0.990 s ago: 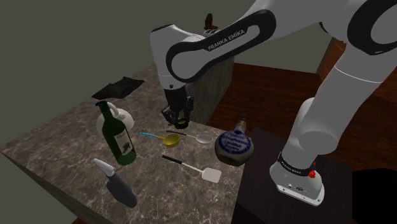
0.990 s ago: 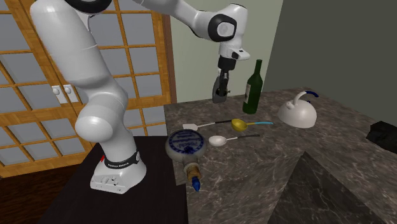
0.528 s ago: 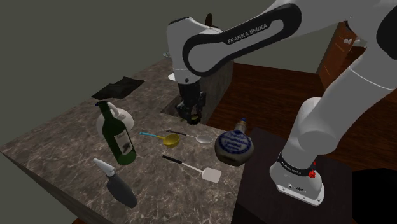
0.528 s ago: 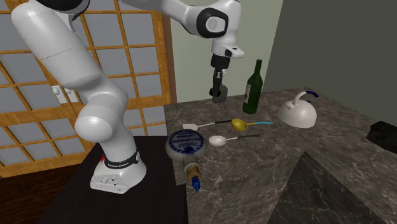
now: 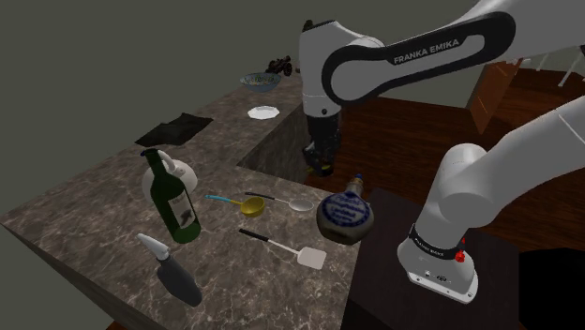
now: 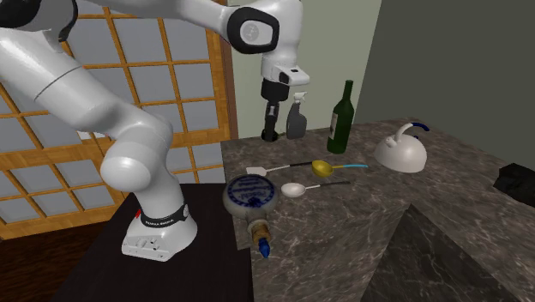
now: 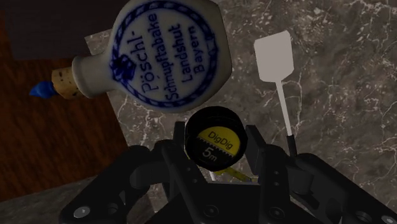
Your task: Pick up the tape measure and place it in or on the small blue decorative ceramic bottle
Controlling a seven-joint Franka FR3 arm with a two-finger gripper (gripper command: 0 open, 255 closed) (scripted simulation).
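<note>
The tape measure is in the jaws: a round black case with a yellow label reading "DigDig 5m", clasped on both sides by the two black fingers, which press against it. You are holding it in the air, clear of the worktop.

In the wrist view the small ceramic bottle lies just past the tape measure. It is a flat, round white flask with blue lettering, "Pöschl Schnupftabake Landshut Bayern", and a cork stopper with a blue tip. It lies on its side at the edge of the dark marbled worktop, beside the stand, with its neck reaching out past the edge. You can find the same bottle in the shoulder view, where the hand hangs above and beyond it, over the worktop's edge. In the second exterior view the bottle sits well below the hand.

Next to the bottle lies a white spatula, also seen at and. A yellow spoon with a blue handle and a pale spoon lie close together between the spatula and a green wine bottle, which stands upright. Just behind the wine bottle is a white kettle. A grey spray bottle stands near the shoulder view's lower left. Farther along the worktop you have a black cloth, a white plate and a bowl.
</note>
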